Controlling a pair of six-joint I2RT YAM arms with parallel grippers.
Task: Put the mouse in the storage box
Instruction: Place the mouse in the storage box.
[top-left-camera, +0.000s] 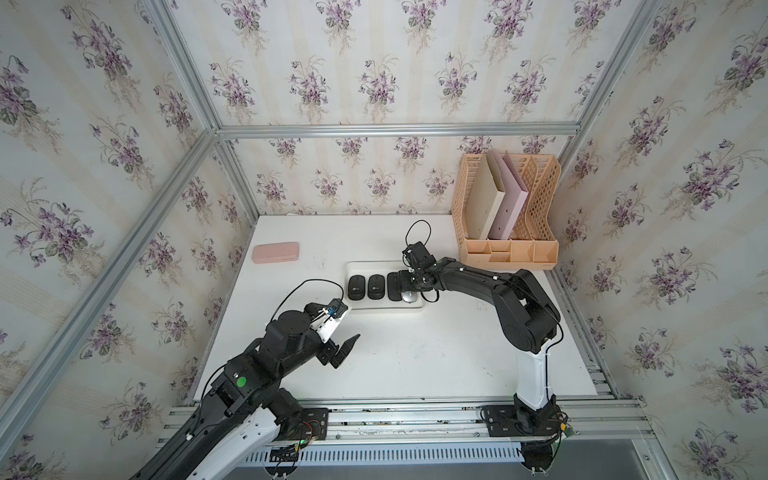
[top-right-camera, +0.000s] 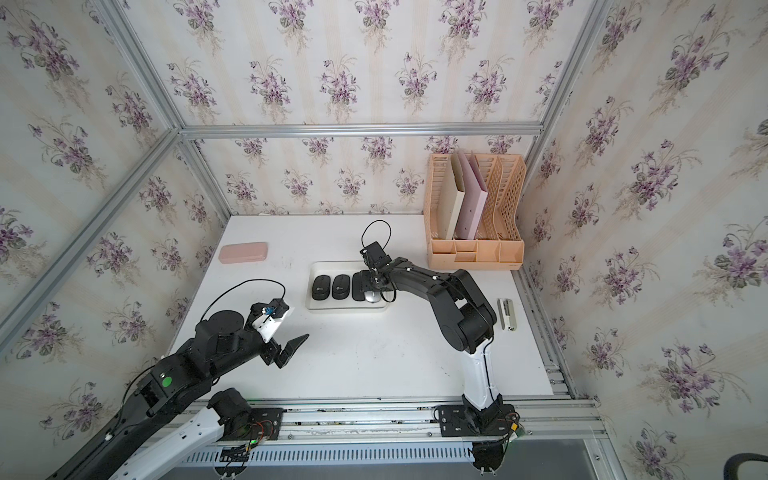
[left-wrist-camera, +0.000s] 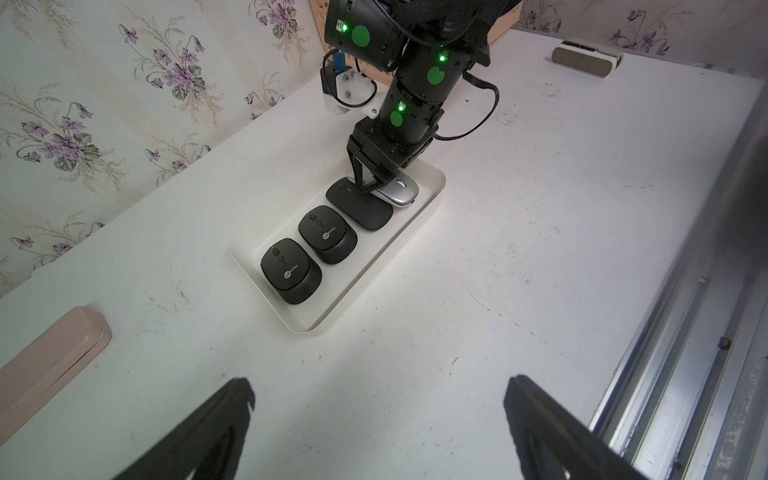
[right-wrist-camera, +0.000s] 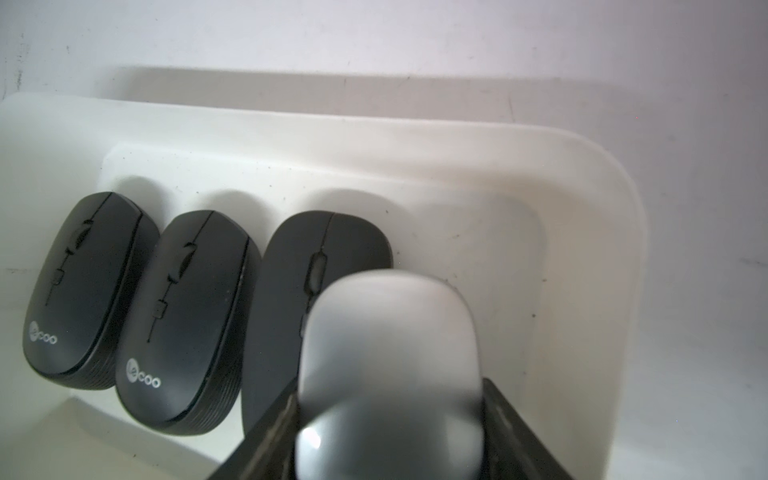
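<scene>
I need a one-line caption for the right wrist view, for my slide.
Right end effector holds a silver mouse over the white storage box, beside three black mice.

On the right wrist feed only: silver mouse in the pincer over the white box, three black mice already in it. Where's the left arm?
Observer: Left pincer is open and empty, over bare table on the robot's side of the storage box, not touching it.
Operator: Anything loose near the right arm?
Observer: A small stapler lies by the table's right edge, beside the right arm's elbow.
Operator: Other clutter?
Observer: A pink case lies flat at the far left of the table, well apart from the box.
</scene>
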